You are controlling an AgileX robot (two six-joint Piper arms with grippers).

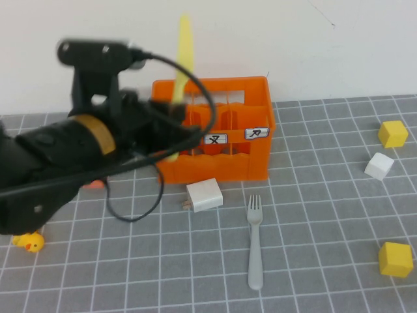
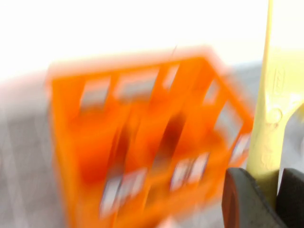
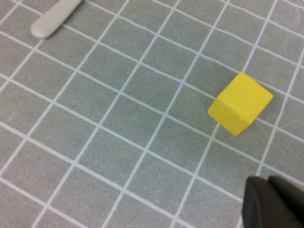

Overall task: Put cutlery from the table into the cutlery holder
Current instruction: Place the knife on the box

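Observation:
The pale yellow knife [image 1: 184,59] stands almost upright over the left part of the orange cutlery holder [image 1: 225,134], its lower end down near the crate's front wall. My left gripper [image 1: 171,112] is shut on its lower part. The left wrist view shows the knife [image 2: 273,95] clamped between the dark fingers of the left gripper [image 2: 268,190], with the crate [image 2: 142,137] blurred beyond. The grey fork [image 1: 255,241] lies flat on the tiled table [image 1: 313,215] in front of the crate. My right gripper [image 3: 270,189] is shut and empty, well above the tiles; the fork's handle end [image 3: 54,20] shows there.
A white block [image 1: 203,194] lies just in front of the crate. To the right sit a white cube [image 1: 378,165] and two yellow cubes [image 1: 393,134] [image 1: 395,259]; the nearer yellow cube [image 3: 240,103] lies close to my right gripper. A yellow duck [image 1: 29,242] sits at the left.

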